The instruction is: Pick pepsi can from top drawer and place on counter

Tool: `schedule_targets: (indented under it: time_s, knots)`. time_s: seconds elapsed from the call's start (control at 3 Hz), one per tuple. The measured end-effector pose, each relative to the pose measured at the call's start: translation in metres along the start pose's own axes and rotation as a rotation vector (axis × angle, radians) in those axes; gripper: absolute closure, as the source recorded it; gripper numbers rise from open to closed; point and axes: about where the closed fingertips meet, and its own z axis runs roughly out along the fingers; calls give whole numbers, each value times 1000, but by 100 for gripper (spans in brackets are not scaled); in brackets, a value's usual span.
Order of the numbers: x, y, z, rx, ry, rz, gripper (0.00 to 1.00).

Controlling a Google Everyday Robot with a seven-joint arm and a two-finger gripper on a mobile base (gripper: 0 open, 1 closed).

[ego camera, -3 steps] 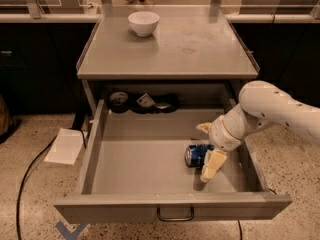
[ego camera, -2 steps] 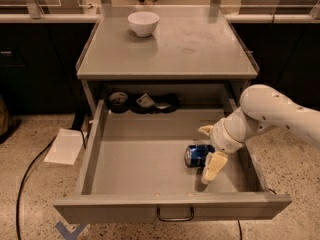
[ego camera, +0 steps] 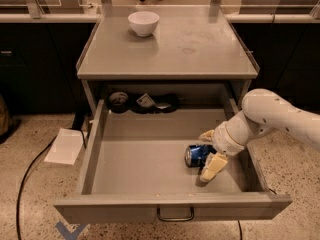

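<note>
The pepsi can point(ego camera: 196, 155), blue and dented, lies on its side on the floor of the open top drawer point(ego camera: 145, 159), toward the right. My gripper point(ego camera: 209, 151) has come in from the right, down inside the drawer. Its cream fingers point(ego camera: 213, 167) are open and stand on either side of the can's right end, one behind it and one in front. They are not closed on the can. The grey metal counter point(ego camera: 185, 49) is above the drawer.
A white bowl point(ego camera: 143, 23) stands at the back left of the counter. Dark objects and a small packet point(ego camera: 145, 101) lie at the back of the drawer. A white sheet point(ego camera: 64, 146) and a black cable point(ego camera: 30, 174) lie on the floor to the left.
</note>
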Motion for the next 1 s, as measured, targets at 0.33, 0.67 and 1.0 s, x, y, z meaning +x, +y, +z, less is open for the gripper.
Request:
schedule_targets:
  time_s: [0.33, 0.67, 1.0]
  knots:
    - [0, 0, 0, 0, 0, 0, 42]
    - [0, 0, 0, 0, 0, 0, 65]
    - [-10, 5, -9, -5, -16, 20, 89]
